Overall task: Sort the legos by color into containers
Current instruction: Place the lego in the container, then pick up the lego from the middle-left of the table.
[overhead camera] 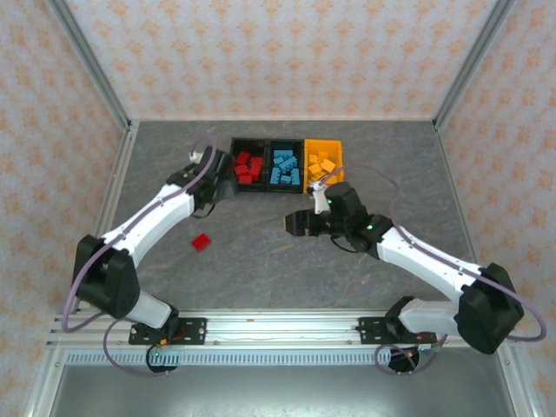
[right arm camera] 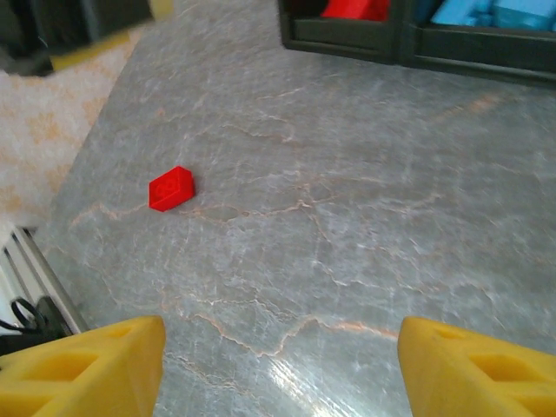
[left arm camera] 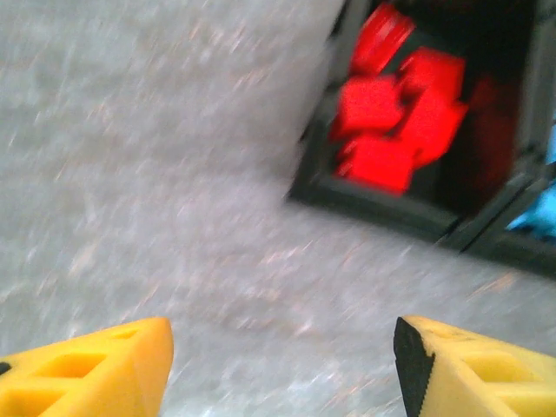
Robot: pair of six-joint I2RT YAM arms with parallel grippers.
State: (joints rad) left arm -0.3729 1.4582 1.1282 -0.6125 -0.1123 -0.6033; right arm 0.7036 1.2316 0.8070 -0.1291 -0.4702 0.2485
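On the table [overhead camera: 261, 265], a red lego [overhead camera: 201, 241] lies apart from the containers [overhead camera: 268, 163].

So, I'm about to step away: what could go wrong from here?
The small red plastic brick lies flat on the table; the open right fingers might nudge it away instead of gripping it.
It sits beside the white left arm, so a right-arm reach could clash.
The black bin of red bricks adjoins the blue-brick bin; a sloppy drop could missort.
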